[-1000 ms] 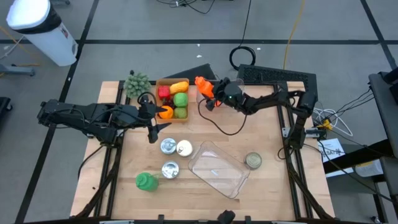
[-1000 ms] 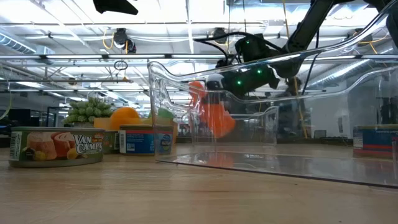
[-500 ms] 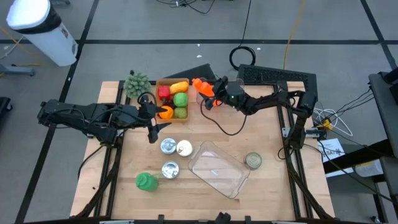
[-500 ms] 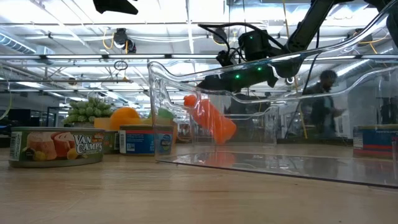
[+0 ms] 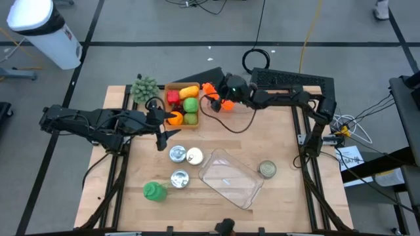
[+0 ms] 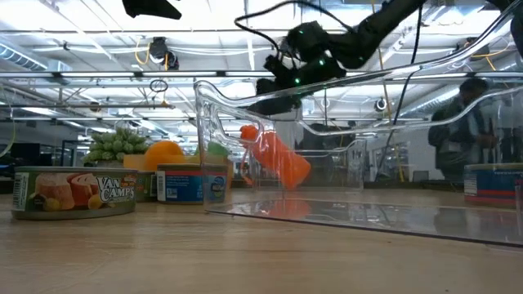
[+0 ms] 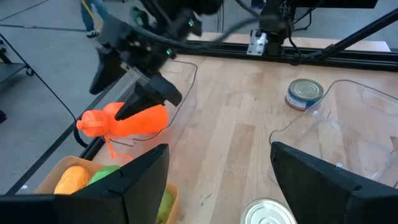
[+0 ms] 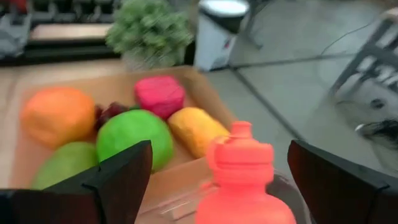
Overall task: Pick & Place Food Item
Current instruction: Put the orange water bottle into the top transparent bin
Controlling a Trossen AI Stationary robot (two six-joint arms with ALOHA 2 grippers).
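High view: the right end effector hangs at the surface's 12 o'clock edge, fingers spread wide and holding nothing, straddling an orange bottle that lies tilted in a small clear container just beside the wooden tray of toy fruit. The tray holds a yellow piece, a red piece, two green fruits and an orange. The left end effector waits at 9 o'clock, fingers partly apart and empty, close to the tray's near corner. A green plant stands at 11 o'clock. Three tins cluster near centre, a green object at 7 o'clock, a large clear tub at 5 o'clock, another tin beyond it.
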